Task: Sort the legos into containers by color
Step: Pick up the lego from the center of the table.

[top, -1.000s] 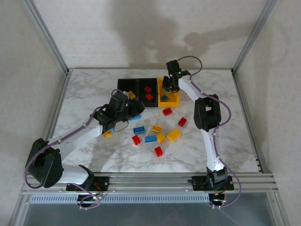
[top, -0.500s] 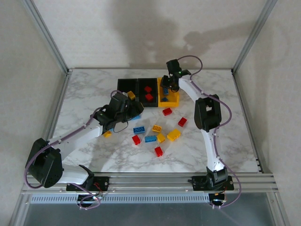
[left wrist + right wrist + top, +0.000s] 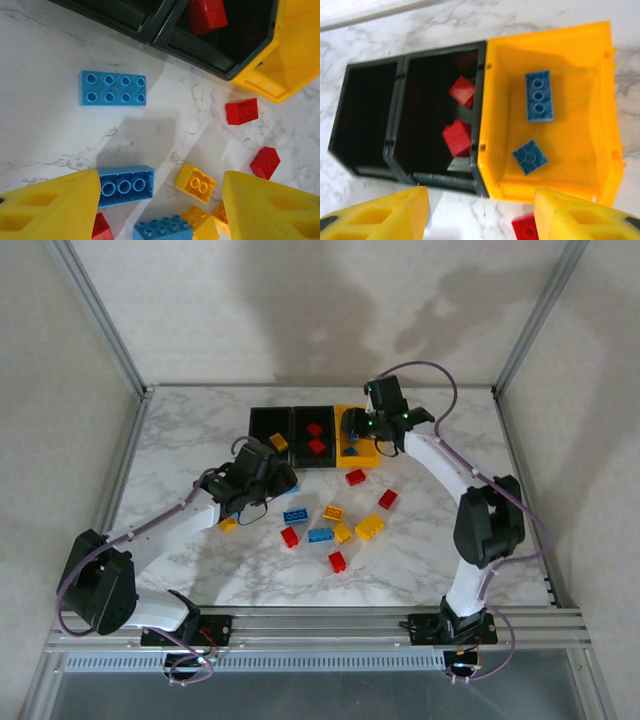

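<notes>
The containers stand in a row at the back: a left black bin (image 3: 268,420), a middle black bin (image 3: 440,115) and a yellow bin (image 3: 555,125). Two blue legos (image 3: 539,96) lie in the yellow bin, red legos (image 3: 456,137) in the middle one, and a yellow lego (image 3: 279,442) in the left one. My right gripper (image 3: 480,217) hovers open and holds nothing, above the yellow bin's near wall. My left gripper (image 3: 161,200) is open over loose legos, with an upturned blue lego (image 3: 125,186) by its left finger and a yellow lego (image 3: 196,183) between the fingers.
Loose legos lie mid-table: blue (image 3: 320,534), yellow (image 3: 369,527), red (image 3: 337,561) and red (image 3: 355,477) near the yellow bin. A flat blue brick (image 3: 113,88) lies in front of the black bins. A yellow one (image 3: 228,525) sits under the left arm.
My right gripper has opened and drawn back above the yellow bin, and the right arm's elbow has swung out to the right. The left gripper has shifted slightly.
</notes>
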Tool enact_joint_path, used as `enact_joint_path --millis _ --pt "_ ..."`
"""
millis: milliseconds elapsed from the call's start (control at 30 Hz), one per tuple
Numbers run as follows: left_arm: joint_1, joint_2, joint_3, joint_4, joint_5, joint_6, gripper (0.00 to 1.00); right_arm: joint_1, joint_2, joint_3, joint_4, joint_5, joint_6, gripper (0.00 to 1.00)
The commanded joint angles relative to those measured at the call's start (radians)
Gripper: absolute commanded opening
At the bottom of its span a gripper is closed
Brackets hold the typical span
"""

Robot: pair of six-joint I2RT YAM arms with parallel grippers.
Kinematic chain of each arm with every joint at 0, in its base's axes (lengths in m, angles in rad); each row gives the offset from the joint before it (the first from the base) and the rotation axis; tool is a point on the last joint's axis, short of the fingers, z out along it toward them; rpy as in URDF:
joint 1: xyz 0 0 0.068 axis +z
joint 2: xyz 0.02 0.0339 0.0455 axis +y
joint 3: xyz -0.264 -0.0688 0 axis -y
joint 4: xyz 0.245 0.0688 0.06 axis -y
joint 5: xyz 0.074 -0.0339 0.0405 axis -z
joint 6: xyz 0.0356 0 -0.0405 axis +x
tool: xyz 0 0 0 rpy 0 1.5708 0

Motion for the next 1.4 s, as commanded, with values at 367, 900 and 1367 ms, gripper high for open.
enact_joint_path --millis 367,900,1367 --pt "0.040 -0.189 -0.177 -0.138 0.018 -0.007 0.67 0.207 -0.121 -0.287 0.037 -0.036 0.008 0.73" --pt "0.074 -0.423 -0.337 -0.204 0.047 -0.089 0.69 0.405 0.182 -0.043 -0.117 0.008 0.063 0.84" --pt "0.082 -0.506 -0.389 -0.211 0.045 -0.130 0.69 0.463 0.363 0.080 -0.190 0.049 0.079 0.80"
